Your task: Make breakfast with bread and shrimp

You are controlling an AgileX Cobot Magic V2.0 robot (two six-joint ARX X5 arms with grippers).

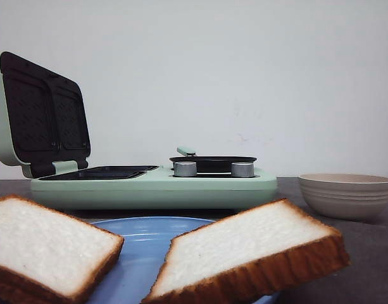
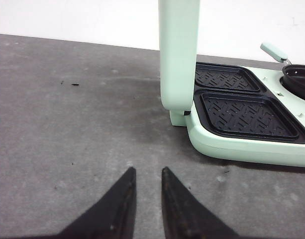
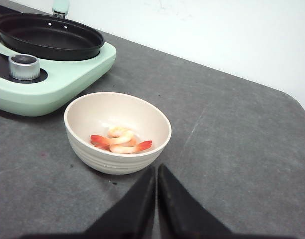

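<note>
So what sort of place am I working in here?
Likely a staged tabletop kitchen setup: a mint-green breakfast maker with its press lid open, bread on a blue plate, a bowl of shrimp.

press [image 1: 149, 183] glossy plastic | knobs [image 1: 185, 169] brushed metal | table [image 2: 67, 124] matt, rough

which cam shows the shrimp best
The right wrist view: it looks down into the beige bowl, where the shrimp lie in plain sight. The front view shows only that bowl's outer wall, contents hidden. The left wrist view shows neither bowl nor shrimp.
</note>
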